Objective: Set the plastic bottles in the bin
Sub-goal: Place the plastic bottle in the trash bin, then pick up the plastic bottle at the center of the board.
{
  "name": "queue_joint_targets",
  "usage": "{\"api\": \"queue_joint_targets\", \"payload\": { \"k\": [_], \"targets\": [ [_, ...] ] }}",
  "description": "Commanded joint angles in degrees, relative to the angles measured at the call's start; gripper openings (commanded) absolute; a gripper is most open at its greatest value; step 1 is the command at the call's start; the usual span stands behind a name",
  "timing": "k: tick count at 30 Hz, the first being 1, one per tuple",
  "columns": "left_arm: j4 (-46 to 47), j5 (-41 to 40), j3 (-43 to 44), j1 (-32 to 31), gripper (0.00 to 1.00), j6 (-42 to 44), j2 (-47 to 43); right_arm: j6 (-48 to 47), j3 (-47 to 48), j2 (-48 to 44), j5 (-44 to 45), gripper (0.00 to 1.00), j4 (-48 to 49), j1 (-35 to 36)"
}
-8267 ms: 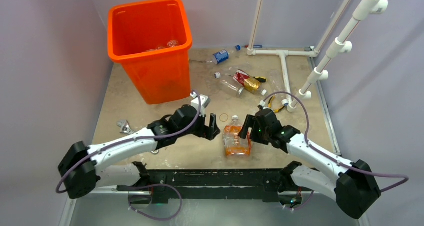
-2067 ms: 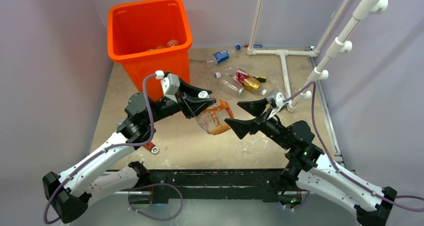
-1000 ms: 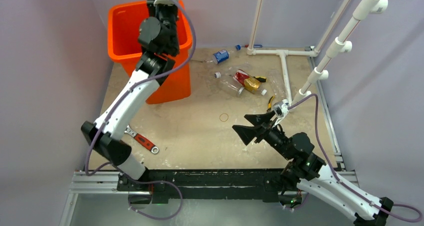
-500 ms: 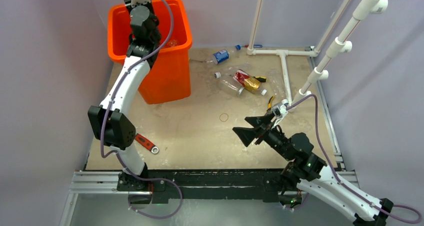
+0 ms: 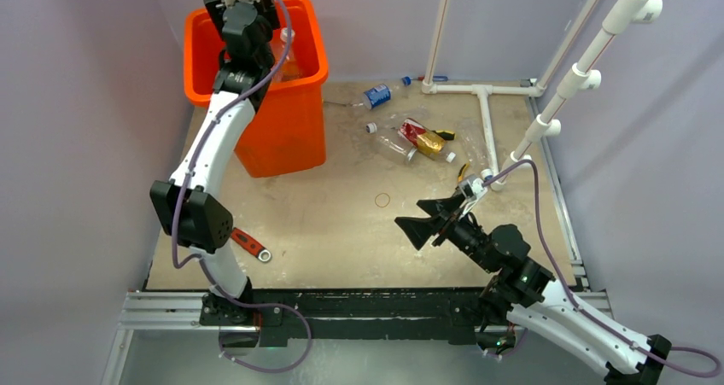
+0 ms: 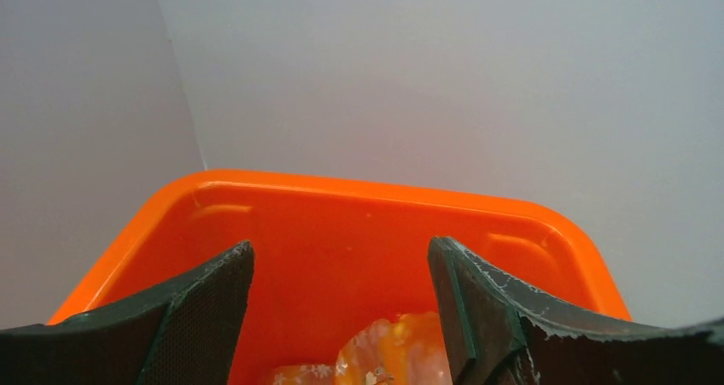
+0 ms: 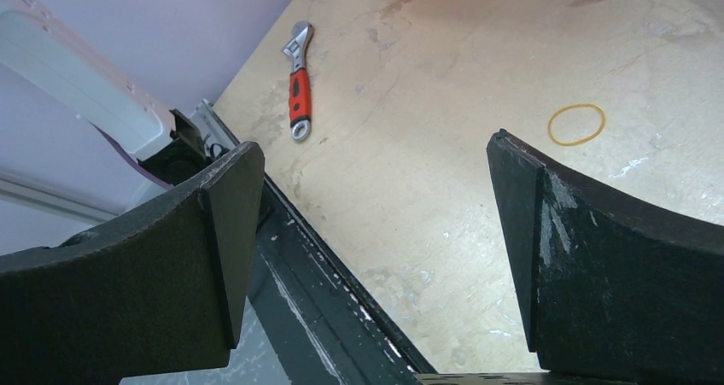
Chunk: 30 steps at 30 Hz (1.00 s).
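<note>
Your left gripper (image 6: 340,257) hangs above the mouth of the tall bright-orange plastic bin (image 6: 376,189). Its two black fingers (image 6: 201,308) are set well apart with nothing between them, so it grips no object. Below the gap, inside the bin, lies the larger orange-tinted clear plastic bottle (image 6: 401,351), free of both fingers. In the top view, note the left arm stretched up over the bin's near rim at the far left of the sandy tabletop (image 5: 341,248). Your right gripper (image 5: 412,214) hovers over the table's near right part, jaws spread wide and empty. Between them the wrist view shows bare tabletop, a yellow rubber band (image 7: 577,123) and a red-handled adjustable wrench (image 7: 297,95). Other small plastic bottles (image 5: 393,146) lie outside the bin, on the table to its right: one with a blue label (image 5: 376,95) near the white pipe frame (image 5: 487,112), and a crushed cluster — one of them red-labelled (image 5: 414,131) — just nearer you.
</note>
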Motion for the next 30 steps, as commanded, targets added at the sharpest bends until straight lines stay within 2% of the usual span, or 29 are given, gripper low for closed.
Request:
{"api": "queue_joint_targets", "payload": {
  "k": [1,4,7,11,16,19,23,27,30],
  "targets": [
    [-7.46,2.65,4.1,-1.42,0.73,-6.47,-8.43,0.1,0.23,-1.0,1.97,0.99,0.83,0.15],
    [-11.7,1.14,2.93,-5.93,0.73,-6.79,-14.35,3.3,-0.92,-1.88,2.74,0.99,1.29,0.15],
    [-14.1,0.96,-4.71,-11.08,0.73,-9.37,-22.84,5.22,-2.74,-1.46,5.39,0.99,5.26,0.15],
    [-19.56,4.87,-13.22,-11.84,0.73,-16.24,-33.42,4.59,-4.1,3.38,3.88,0.99,12.73,0.15],
    [-26.18,10.48,-17.69,-11.93,0.73,-18.09,-39.56,1.22,-1.44,11.65,3.33,0.99,15.47,0.15],
    [-27.77,17.23,-20.42,-11.93,0.73,-17.8,-41.32,1.35,-0.9,13.75,5.6,0.99,14.22,0.15],
    [-31.33,32.17,-20.56,-13.71,0.73,-13.94,-39.5,3.12,-0.65,15.99,10.14,0.99,10.27,0.15],
    [-33.14,29.45,-20.9,-24.59,0.74,-9.94,-37.39,3.94,-0.39,18.33,13.59,0.99,8.24,0.15],
    [-30.71,26.75,-25.08,-30.72,0.75,-9.97,-37.09,5.23,-0.5,19.79,18.76,0.98,7.19,0.14]
  ]
}}
